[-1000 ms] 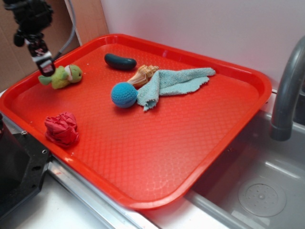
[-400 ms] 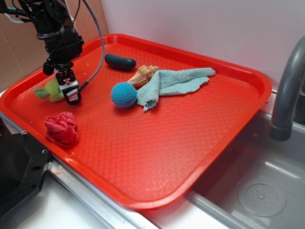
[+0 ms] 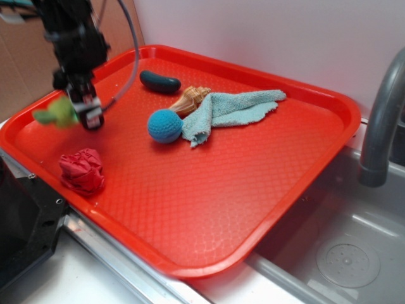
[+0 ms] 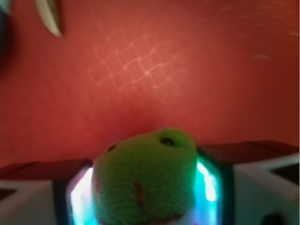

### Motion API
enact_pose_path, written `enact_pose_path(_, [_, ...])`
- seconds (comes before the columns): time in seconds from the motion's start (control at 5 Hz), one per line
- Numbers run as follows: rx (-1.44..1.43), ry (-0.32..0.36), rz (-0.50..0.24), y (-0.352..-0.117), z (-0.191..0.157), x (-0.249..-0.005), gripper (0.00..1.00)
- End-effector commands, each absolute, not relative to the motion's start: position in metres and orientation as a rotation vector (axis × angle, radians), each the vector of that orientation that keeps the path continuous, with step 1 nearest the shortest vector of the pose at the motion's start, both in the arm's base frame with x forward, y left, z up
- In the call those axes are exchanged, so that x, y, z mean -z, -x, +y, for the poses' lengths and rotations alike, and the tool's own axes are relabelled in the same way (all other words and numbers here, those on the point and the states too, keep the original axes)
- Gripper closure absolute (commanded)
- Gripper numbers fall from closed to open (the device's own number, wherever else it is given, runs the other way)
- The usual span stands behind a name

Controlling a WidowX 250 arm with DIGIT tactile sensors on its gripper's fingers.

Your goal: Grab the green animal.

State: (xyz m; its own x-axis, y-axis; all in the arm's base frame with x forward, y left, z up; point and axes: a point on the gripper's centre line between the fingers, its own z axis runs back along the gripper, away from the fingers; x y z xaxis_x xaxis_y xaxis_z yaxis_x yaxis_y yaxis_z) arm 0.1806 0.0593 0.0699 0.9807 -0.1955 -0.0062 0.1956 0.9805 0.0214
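Gripping stage, by the look of it: the gripper (image 3: 87, 113) sits at the tray's (image 3: 329, 104) 9 o'clock edge with the green animal (image 3: 56, 113) against it. Wrist view shows the animal (image 4: 145, 180) wedged between the two fingers (image 4: 262, 180), fuzzy head filling the gap, jaws closed down onto its sides. Judgement: grasp made; next move calls for a straight lift, watching that the soft plush doesn't squeeze out.

Hard to read:
- Exterior view is blurred at the arm; only a green smear shows at the gripper's 9 o'clock, so I can't tell whether the toy is off the tray.
- Animal's lower body is cut off in the wrist view.
- Fingertips themselves are out of focus.

Other items lie well apart: ball (image 3: 165, 125) near tray centre, pickle (image 3: 159, 82) at 11 o'clock.
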Motion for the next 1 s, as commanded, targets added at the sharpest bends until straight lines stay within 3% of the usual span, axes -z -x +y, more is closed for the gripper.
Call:
enact_pose_path(0.0, [-0.094, -0.050, -0.148, -0.184, 0.049, -0.176, 1.00])
enact_pose_path(0.2, [-0.136, -0.060, -0.141, -0.201, 0.034, -0.226, 1.00])
enact_pose_path(0.4, [-0.126, -0.018, -0.161, -0.222, 0.024, -0.238, 1.00])
enact_pose_path(0.6, [-0.095, -0.021, -0.158, -0.236, 0.011, -0.236, 1.00])
enact_pose_path(0.8, [-0.076, 0.024, -0.142, -0.238, 0.004, -0.228, 1.00])
